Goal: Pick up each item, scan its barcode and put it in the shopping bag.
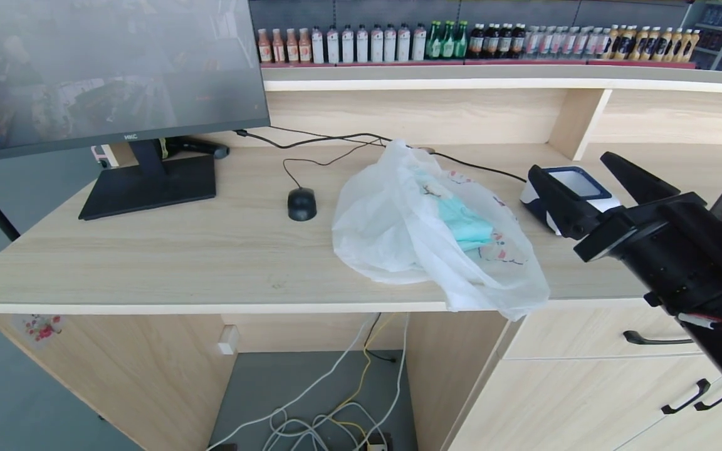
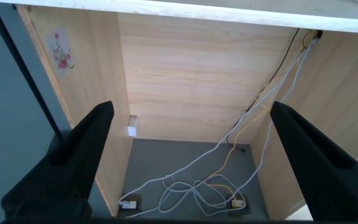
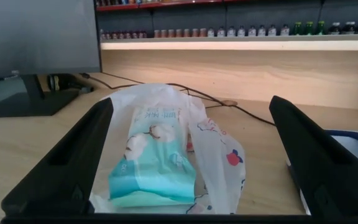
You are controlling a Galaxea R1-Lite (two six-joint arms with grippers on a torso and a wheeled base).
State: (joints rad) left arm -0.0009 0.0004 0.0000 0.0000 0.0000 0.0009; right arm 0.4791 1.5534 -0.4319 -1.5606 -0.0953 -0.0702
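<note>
Shopping bag (image 1: 398,219) overhangs counter (image 1: 179,263) edge; right tool (image 3: 189,106) spread.

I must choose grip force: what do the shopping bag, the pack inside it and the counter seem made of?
Shopping bag: probably thin plastic film; translucent white, crumpled, contents show through.
Pack: seemingly soft printed plastic wrap; teal and white, slightly shiny, wrinkled.
Counter: pale wood or wood-look laminate; matt, with grain lines.
</note>
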